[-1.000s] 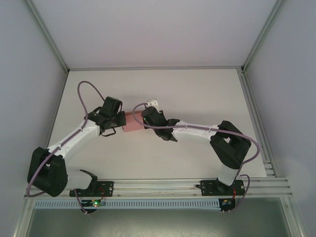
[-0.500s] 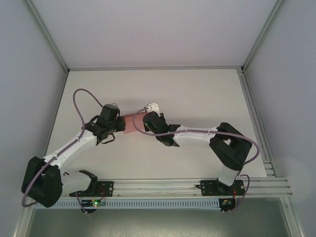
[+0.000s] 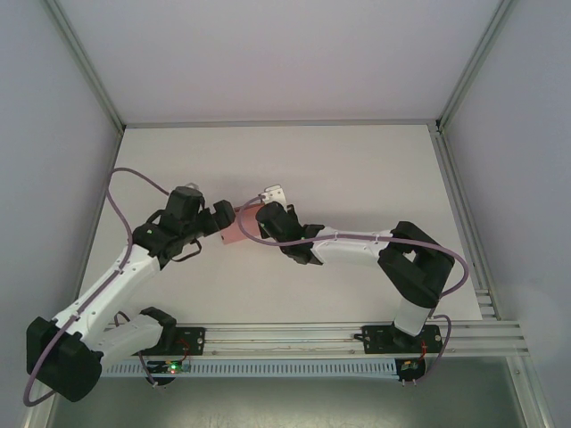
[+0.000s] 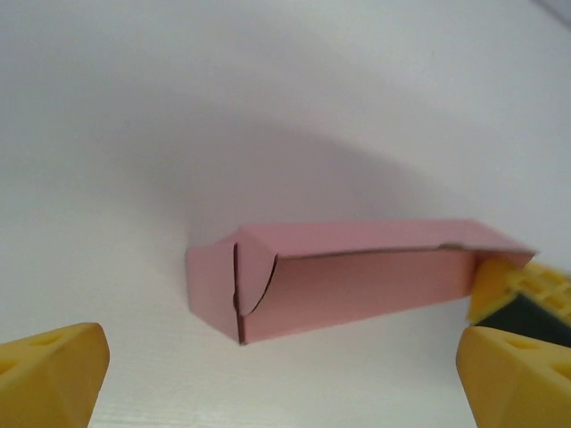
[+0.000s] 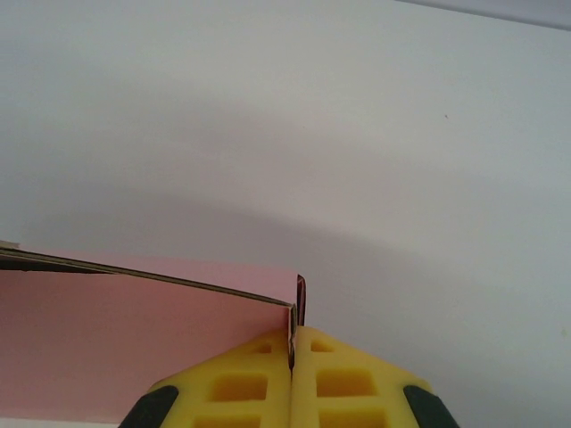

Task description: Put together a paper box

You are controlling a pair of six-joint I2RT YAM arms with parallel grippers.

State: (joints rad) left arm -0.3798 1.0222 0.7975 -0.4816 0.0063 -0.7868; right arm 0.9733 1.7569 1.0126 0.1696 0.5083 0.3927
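The paper box is a long pink card box held up above the white table between my two grippers. In the left wrist view the box lies sideways, its near end closed by a tucked flap. My left gripper stands open a short way from that end, touching nothing; from above the left gripper sits just left of the box. My right gripper is shut on the thin card edge at the box's other end. From above the right gripper is at the box's right end.
The white table runs bare to the far edge and to the right. Grey walls and metal frame posts enclose it. A purple cable loops out from the left arm. The right gripper's yellow fingers show at the box's far end.
My left gripper has drawn back to the left, away from the box, and its arm has swung outward. The right gripper has kept its hold on the box's end.
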